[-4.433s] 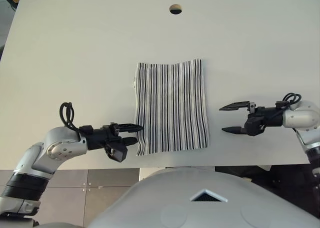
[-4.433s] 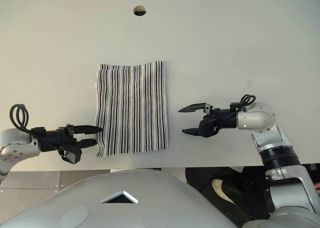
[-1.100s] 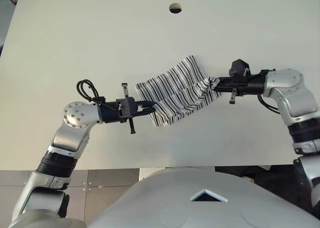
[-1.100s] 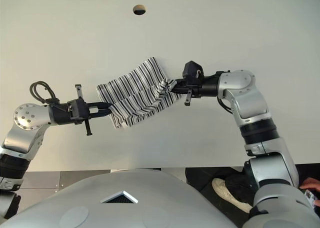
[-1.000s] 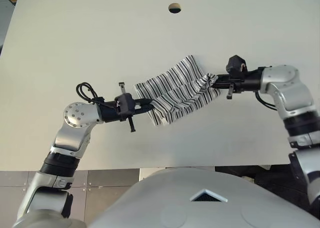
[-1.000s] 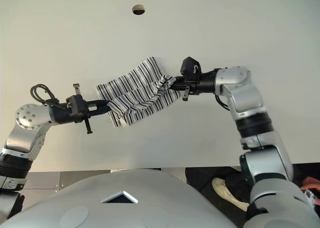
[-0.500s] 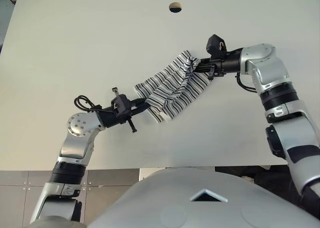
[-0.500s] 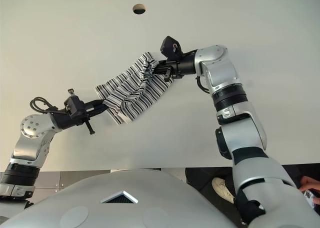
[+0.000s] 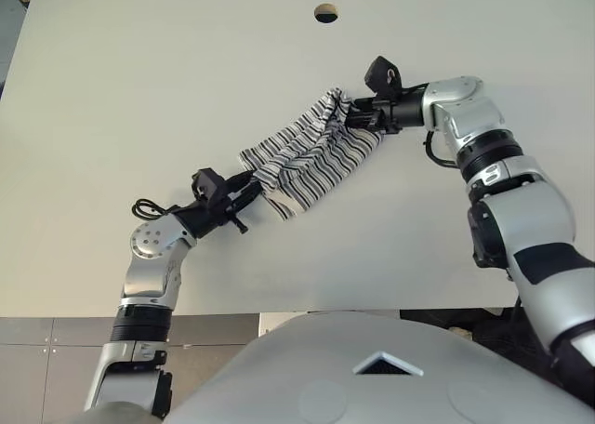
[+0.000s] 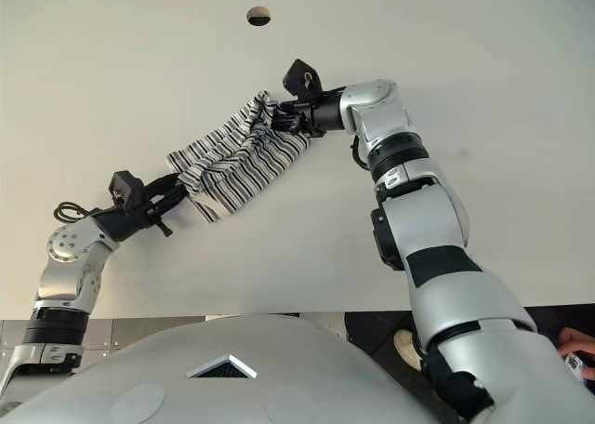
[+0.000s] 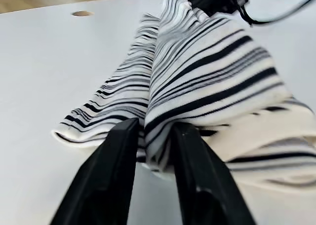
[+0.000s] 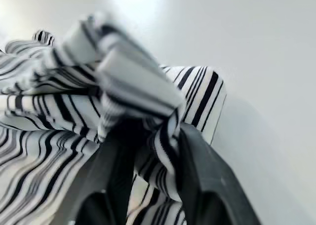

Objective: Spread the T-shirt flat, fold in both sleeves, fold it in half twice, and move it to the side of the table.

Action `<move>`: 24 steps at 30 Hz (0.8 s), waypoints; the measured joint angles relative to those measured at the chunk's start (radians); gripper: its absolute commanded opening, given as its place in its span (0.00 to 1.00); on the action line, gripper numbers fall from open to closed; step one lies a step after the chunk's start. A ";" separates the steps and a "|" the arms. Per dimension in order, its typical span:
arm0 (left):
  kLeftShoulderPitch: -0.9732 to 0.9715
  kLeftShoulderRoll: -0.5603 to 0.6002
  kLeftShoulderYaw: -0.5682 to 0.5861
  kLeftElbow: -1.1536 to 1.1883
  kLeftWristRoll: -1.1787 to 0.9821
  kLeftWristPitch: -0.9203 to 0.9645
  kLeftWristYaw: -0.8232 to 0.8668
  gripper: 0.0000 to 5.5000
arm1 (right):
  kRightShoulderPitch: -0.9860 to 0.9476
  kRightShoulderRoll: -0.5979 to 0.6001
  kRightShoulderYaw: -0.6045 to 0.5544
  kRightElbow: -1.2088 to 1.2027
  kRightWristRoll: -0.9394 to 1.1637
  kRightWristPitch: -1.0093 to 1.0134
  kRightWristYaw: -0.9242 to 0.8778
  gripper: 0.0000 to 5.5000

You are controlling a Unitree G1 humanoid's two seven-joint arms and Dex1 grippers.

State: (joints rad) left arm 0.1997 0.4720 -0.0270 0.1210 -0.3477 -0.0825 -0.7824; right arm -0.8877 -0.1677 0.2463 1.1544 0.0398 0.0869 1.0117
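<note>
The black-and-white striped T-shirt [image 9: 307,154], folded into a narrow bundle, lies between my two grippers on the middle of the white table [image 9: 139,71]. My left gripper [image 9: 249,188] is shut on its near left corner; in the left wrist view the fingers [image 11: 116,151] pinch the striped cloth [image 11: 207,82]. My right gripper [image 9: 351,119] is shut on the far right corner, and the right wrist view has the bunched fabric [image 12: 118,82] clamped between its dark fingers [image 12: 195,180].
A round cable hole [image 9: 325,15] sits in the tabletop at the far middle. Bare white table surface surrounds the shirt on every side. The table's near edge [image 9: 307,312] runs just in front of me.
Both grippers closed on the shirt's near corners and moved them across the table, away from me and to the left. Over the last second the right gripper moved further left and the cloth bunched narrower.
</note>
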 measured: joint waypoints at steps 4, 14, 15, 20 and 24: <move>-0.020 -0.048 0.056 0.031 -0.044 0.039 0.030 0.39 | -0.047 0.010 -0.053 0.065 0.001 0.000 -0.049 0.46; -0.045 -0.121 0.237 0.052 -0.179 0.097 0.101 0.65 | -0.084 0.052 -0.145 0.108 0.000 -0.001 -0.114 0.73; -0.042 -0.121 0.249 0.052 -0.179 0.095 0.110 0.65 | -0.085 0.055 -0.147 0.106 -0.001 -0.011 -0.116 0.73; -0.014 -0.123 0.328 0.028 -0.178 0.069 0.153 0.65 | -0.073 0.071 -0.146 -0.002 0.001 -0.122 -0.035 0.73; 0.011 -0.144 0.353 -0.070 -0.174 0.034 0.195 0.65 | 0.081 0.065 -0.081 -0.248 -0.011 -0.303 0.052 0.73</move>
State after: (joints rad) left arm 0.2111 0.3281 0.3256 0.0509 -0.5216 -0.0480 -0.5877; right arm -0.8067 -0.1031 0.1652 0.9064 0.0284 -0.2157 1.0635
